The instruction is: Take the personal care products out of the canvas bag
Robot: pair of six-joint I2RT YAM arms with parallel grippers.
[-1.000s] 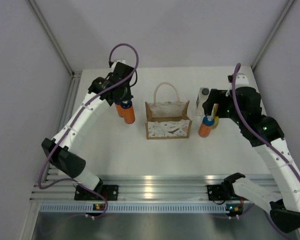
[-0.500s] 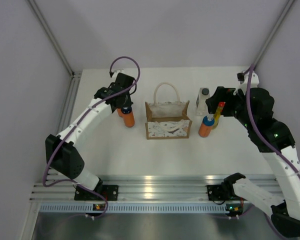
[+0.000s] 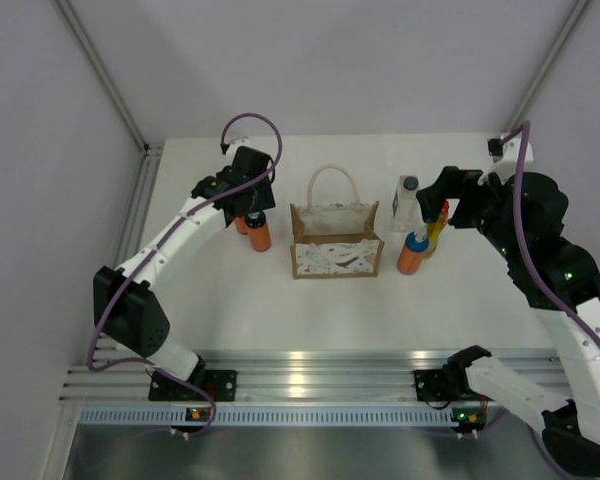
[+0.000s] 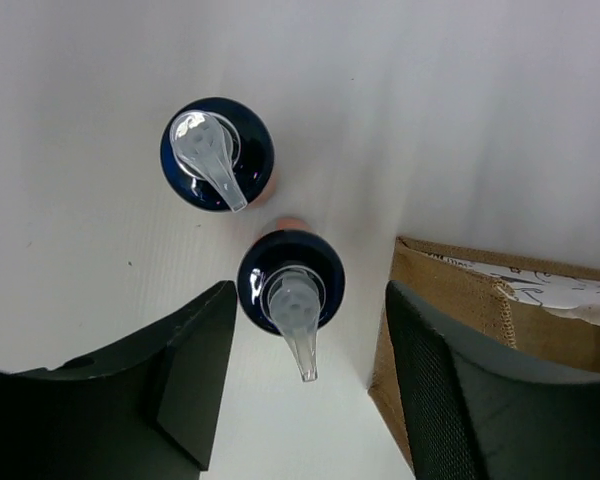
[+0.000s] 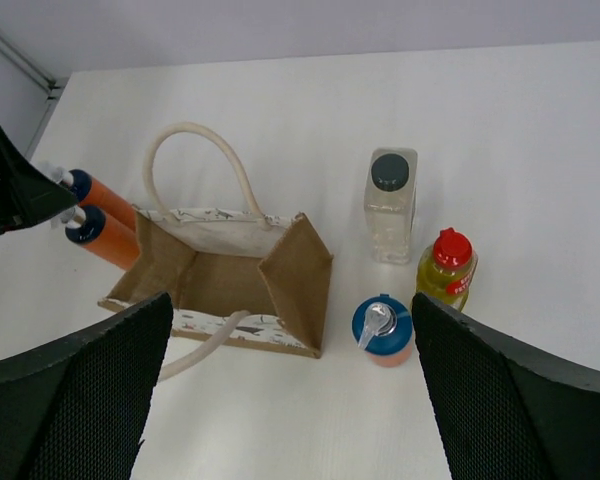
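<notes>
While one canvas bag (image 5: 295, 280) stands open, five bottles (image 5: 391, 205) (three orange) flank it

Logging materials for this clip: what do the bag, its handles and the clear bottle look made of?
Bag: coarse woven fabric, likely canvas or jute, matte tan; the weave shows on its walls.
Handles: off-white rope, probably cotton, with a matte, thick, rounded cord.
Clear bottle: glossy transparent plastic, possibly glass; see-through body, dark matte cap.

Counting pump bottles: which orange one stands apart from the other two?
The orange bottle right of the canvas bag, beside the yellow bottle; the other pair stands left of it.
</notes>
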